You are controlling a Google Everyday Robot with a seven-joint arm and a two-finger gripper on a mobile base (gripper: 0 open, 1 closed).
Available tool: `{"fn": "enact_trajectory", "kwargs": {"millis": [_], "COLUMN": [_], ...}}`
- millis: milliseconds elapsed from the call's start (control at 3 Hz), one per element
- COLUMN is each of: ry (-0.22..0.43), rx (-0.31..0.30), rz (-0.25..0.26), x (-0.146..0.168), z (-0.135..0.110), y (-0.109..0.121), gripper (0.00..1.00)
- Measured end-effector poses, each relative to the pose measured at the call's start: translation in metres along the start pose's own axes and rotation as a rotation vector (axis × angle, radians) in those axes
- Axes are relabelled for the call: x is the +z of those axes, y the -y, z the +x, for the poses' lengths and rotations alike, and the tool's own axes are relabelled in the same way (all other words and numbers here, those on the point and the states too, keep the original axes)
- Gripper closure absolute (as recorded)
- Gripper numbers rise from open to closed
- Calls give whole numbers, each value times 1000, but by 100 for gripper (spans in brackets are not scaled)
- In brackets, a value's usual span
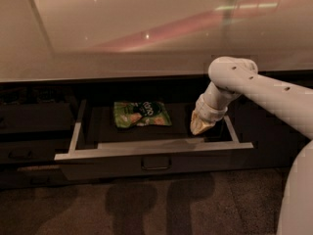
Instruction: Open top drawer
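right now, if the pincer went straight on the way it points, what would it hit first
Probably the floor of the top drawer: the pincer points down inside its right end, apart from the green snack bag. Depth is unclear.

You've got a glossy pale countertop up top, pink streak & bright glints reflecting off it. Dim light o/w. Dark cabinet fronts at left, under the counter. Floor is brownish, w/ soft shadows on it. Gripper sits low inside the open top drawer, right side.
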State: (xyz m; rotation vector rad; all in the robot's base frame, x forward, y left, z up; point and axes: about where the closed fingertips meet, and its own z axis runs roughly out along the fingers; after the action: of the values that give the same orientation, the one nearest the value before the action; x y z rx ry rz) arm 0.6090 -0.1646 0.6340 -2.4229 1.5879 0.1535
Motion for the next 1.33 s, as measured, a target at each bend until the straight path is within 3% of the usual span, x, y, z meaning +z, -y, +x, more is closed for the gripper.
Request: {"fn": "enact_trajectory", "kwargs": {"millis": [667, 1333], "ry": [0, -39], "rx": [-26, -125], "rz": [-3, 29], "x": [9, 13], "z": [-9, -47], "y": [-8, -37], "gripper": [100, 100]}}
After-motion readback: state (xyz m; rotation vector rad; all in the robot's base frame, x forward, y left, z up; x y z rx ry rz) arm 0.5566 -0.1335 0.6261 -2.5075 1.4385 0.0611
